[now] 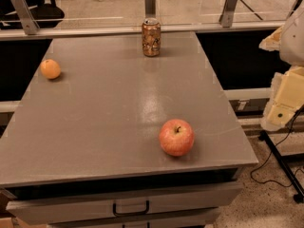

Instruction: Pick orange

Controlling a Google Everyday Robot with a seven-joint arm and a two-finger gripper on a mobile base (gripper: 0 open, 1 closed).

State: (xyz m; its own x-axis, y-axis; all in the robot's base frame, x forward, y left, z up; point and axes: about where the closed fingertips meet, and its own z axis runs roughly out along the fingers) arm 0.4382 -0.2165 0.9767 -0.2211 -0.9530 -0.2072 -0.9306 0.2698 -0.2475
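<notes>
The orange (50,69) is small, round and plain orange. It lies on the grey table (118,103) near the far left edge. My gripper (285,101) shows as pale yellow-white parts at the right edge of the view, beyond the table's right side, far from the orange and touching nothing on the table.
A red-yellow apple (176,137) with a stem lies near the table's front right. A brownish drink can (151,37) stands upright at the back middle. A metal rail with posts (228,6) runs behind the table. A drawer with a handle (130,207) is below the front edge. Cables lie on the floor at the right.
</notes>
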